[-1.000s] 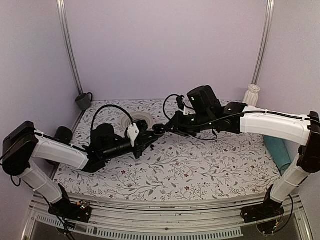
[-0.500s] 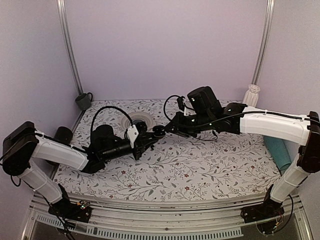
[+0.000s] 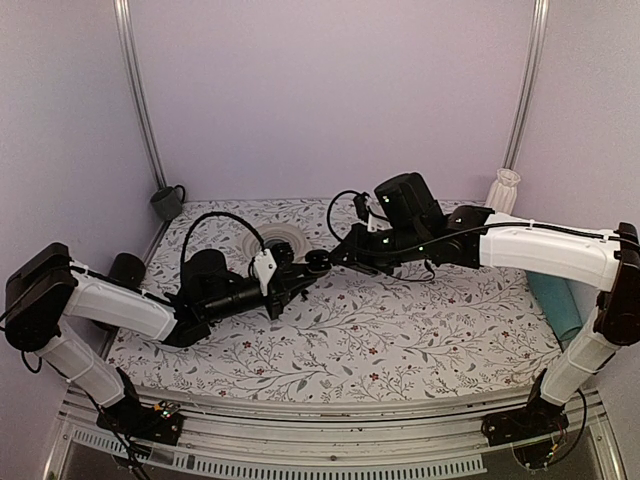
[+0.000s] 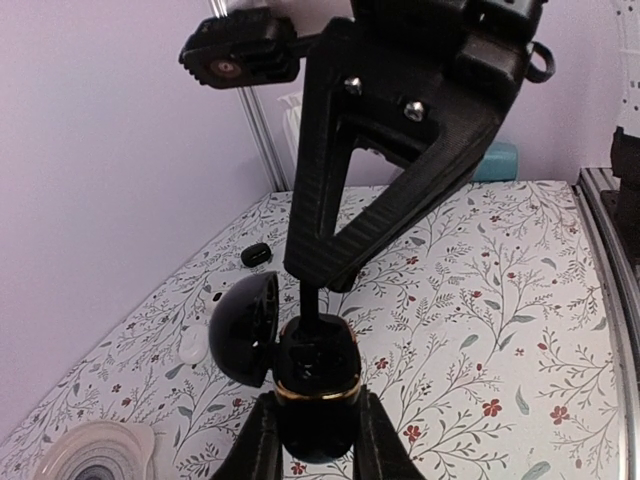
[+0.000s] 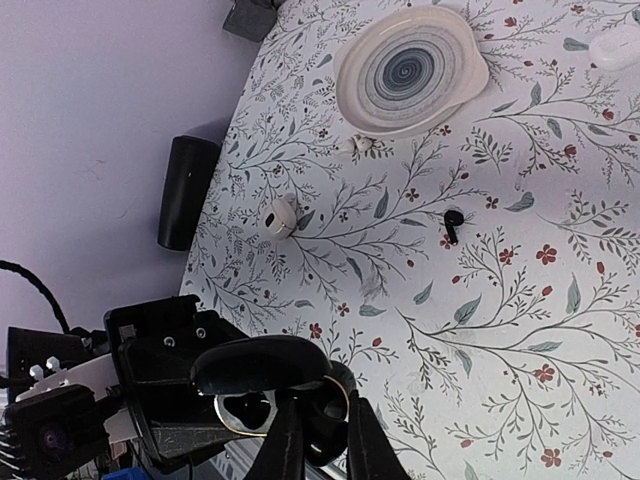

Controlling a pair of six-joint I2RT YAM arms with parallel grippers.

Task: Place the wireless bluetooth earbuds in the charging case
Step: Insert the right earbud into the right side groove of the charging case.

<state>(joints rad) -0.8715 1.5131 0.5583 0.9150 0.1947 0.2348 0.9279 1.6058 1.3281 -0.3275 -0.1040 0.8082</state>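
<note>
Floral tablecloth [image 3: 400,340] all over, as far as I can see. In the right wrist view there's a white plate [image 5: 410,70] with a blue-grey spiral and a tiny white piece [image 5: 358,145] just beside its rim. A white earbud [image 5: 283,217] lies further out, with a black cylinder [image 5: 187,192] at the cloth's edge. From above, a grey mug [image 3: 167,202] is in the far left corner and a teal roll [image 3: 553,305] lies along the right side.

We find open cloth [image 3: 400,340] from 4 to 7 o'clock of the held charging case [image 3: 318,261]; plate [image 3: 280,238] crowds 10 o'clock, right arm [image 3: 545,250] bars 3 o'clock.
</note>
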